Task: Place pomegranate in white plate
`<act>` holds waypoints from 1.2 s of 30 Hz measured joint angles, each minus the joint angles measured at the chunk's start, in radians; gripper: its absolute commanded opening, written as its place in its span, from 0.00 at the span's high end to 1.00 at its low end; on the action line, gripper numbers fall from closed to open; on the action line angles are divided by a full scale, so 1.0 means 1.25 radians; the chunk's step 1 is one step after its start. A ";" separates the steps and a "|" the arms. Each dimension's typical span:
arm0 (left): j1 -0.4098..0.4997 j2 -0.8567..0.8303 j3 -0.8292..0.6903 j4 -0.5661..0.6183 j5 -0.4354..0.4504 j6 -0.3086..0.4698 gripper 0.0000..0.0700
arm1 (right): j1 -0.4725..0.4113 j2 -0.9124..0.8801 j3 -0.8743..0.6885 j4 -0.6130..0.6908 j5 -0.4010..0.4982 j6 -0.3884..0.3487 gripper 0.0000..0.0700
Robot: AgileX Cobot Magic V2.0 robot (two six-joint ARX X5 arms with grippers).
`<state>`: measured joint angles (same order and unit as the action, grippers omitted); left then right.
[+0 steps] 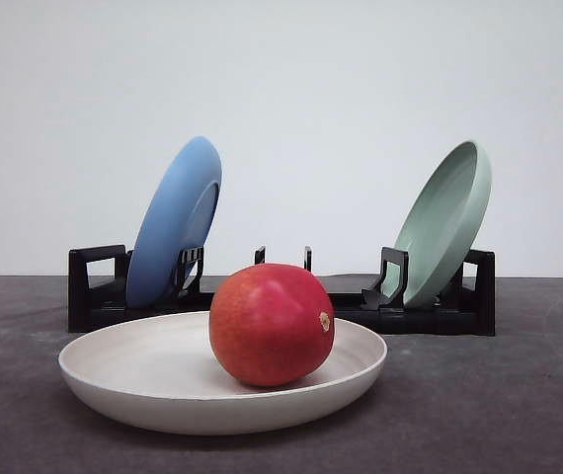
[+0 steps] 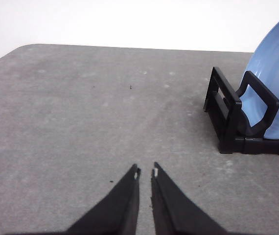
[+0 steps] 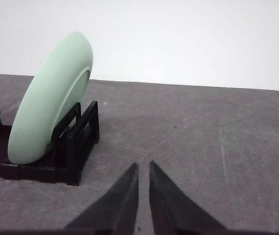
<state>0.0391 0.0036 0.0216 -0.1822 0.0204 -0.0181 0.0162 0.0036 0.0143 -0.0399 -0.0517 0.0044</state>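
Note:
The red pomegranate (image 1: 271,323) rests inside the white plate (image 1: 143,380) at the front middle of the table, its tan spot facing right. No gripper touches the fruit. In the left wrist view my left gripper (image 2: 146,172) hovers over bare grey table, its black fingers nearly together with nothing between them. My right gripper (image 3: 142,165) in the right wrist view is likewise shut over bare table, holding nothing.
A black dish rack (image 1: 96,286) stands behind the white plate. A blue plate (image 1: 175,219) leans in its left end and a pale green plate (image 1: 446,222) in its right end. The rack's end (image 2: 227,115) lies right of my left gripper; the green plate (image 3: 49,117) sits left of my right gripper.

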 measured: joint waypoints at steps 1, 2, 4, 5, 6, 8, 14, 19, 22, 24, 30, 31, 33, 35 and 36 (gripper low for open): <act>0.000 0.000 0.000 0.000 0.000 0.000 0.96 | 0.000 0.000 0.000 0.000 0.000 0.000 0.95; 0.000 0.000 0.000 0.000 0.000 0.000 0.96 | 0.000 0.000 0.000 0.000 0.000 0.000 0.95; 0.000 0.000 0.000 0.000 0.000 0.000 0.96 | 0.000 0.000 0.000 0.000 0.000 0.000 0.95; 0.000 0.000 0.000 0.000 0.000 0.000 0.96 | 0.000 0.000 0.000 0.000 0.000 0.000 0.95; 0.000 0.000 0.000 0.000 0.000 0.000 0.96 | 0.000 0.000 0.000 0.000 0.000 0.000 0.95; 0.000 0.000 0.000 0.000 0.000 0.000 0.96 | 0.000 0.000 0.000 0.000 0.000 0.000 0.95; 0.000 0.000 0.000 0.000 0.000 0.000 0.96 | 0.000 0.000 0.000 0.000 0.000 0.000 0.95; 0.000 0.000 0.000 0.000 0.000 0.000 0.96 | 0.000 0.000 0.000 0.000 0.000 0.000 0.95; 0.000 0.000 0.000 0.000 0.000 0.000 0.96 | 0.000 0.000 0.000 0.000 0.000 0.000 0.95; 0.000 0.000 0.000 0.000 0.000 0.000 0.96 | 0.000 0.000 0.000 0.000 0.000 0.000 0.95; 0.000 0.000 0.000 0.000 0.000 0.000 0.96 | 0.000 0.000 0.000 0.000 0.000 0.000 0.95; 0.000 0.000 0.000 0.000 0.000 0.000 0.96 | 0.000 0.000 0.000 0.000 0.000 0.000 0.95; 0.000 0.000 0.000 0.000 0.000 0.000 0.96 | 0.000 0.000 0.000 0.000 0.000 0.000 0.95; 0.000 0.000 0.000 0.000 0.000 0.000 0.96 | 0.000 0.000 0.000 0.000 0.000 0.000 0.95; 0.000 0.000 0.000 0.000 0.000 0.000 0.96 | 0.000 0.000 0.000 0.000 0.000 0.000 0.95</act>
<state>0.0391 0.0036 0.0216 -0.1822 0.0204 -0.0181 0.0162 0.0036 0.0143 -0.0399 -0.0517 0.0044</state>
